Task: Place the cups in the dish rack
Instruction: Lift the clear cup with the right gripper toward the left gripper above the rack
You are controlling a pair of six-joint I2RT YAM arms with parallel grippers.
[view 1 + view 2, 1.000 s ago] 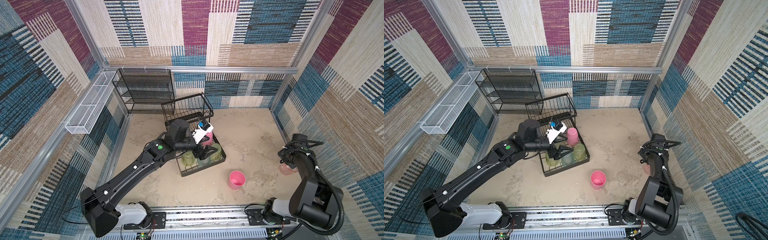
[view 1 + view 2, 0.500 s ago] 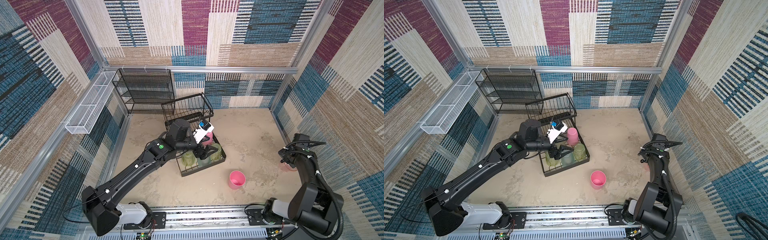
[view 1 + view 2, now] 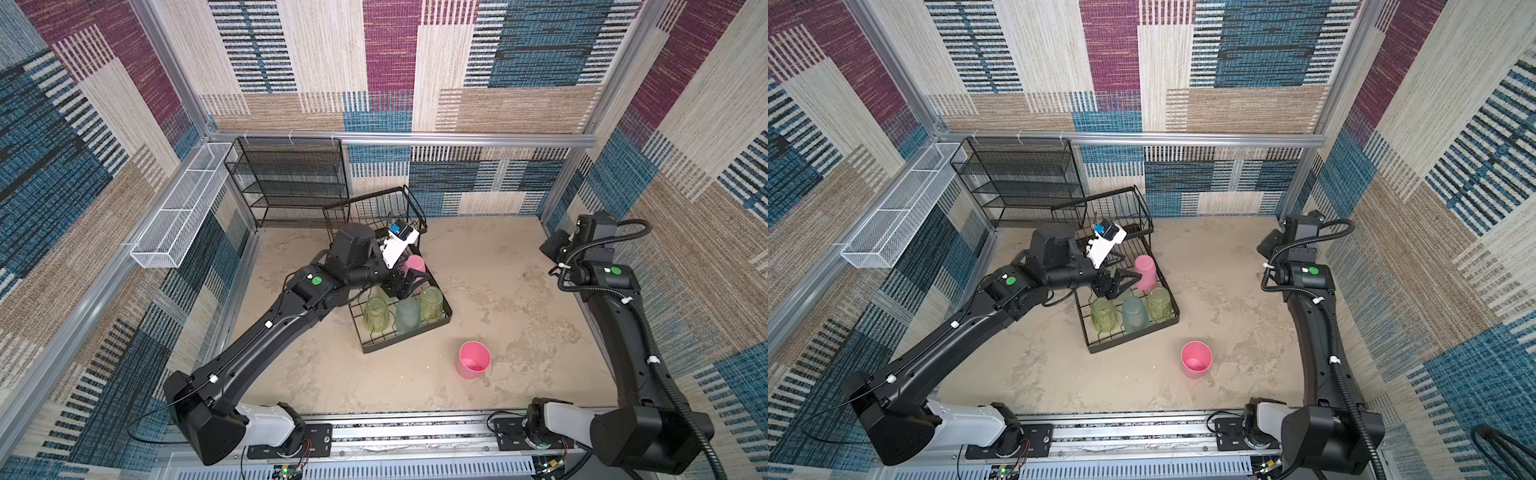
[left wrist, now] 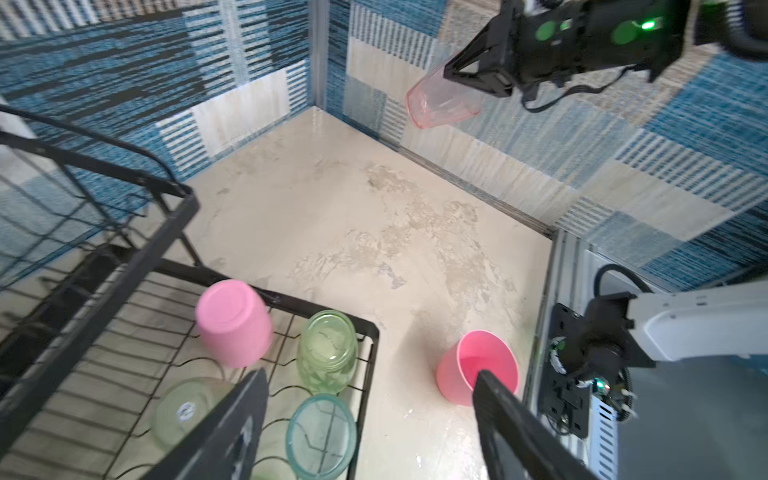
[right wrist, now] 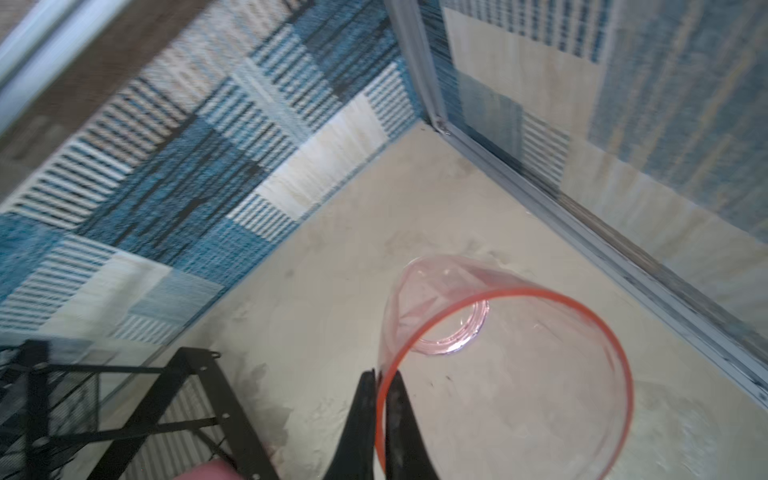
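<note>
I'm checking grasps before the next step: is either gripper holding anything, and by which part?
The right gripper pinches the clear reddish cup by its rim, one finger inside, one outside. The left gripper is open and holds nothing.

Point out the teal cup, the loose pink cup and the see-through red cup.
teal cup [image 3: 407, 316]: in a top view, its side.
loose pink cup [image 3: 475, 358]: in a top view, its inside.
see-through red cup [image 4: 442, 102]: left wrist view, its side.

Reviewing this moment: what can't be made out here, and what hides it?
Top views: translucent reddish-pink cup lost behind the right arm's wrist.
Right wrist view: blurred; pink object cut off by the picture's edge.
Left wrist view: one yellow-green cup partly covered by the left jaws.
</note>
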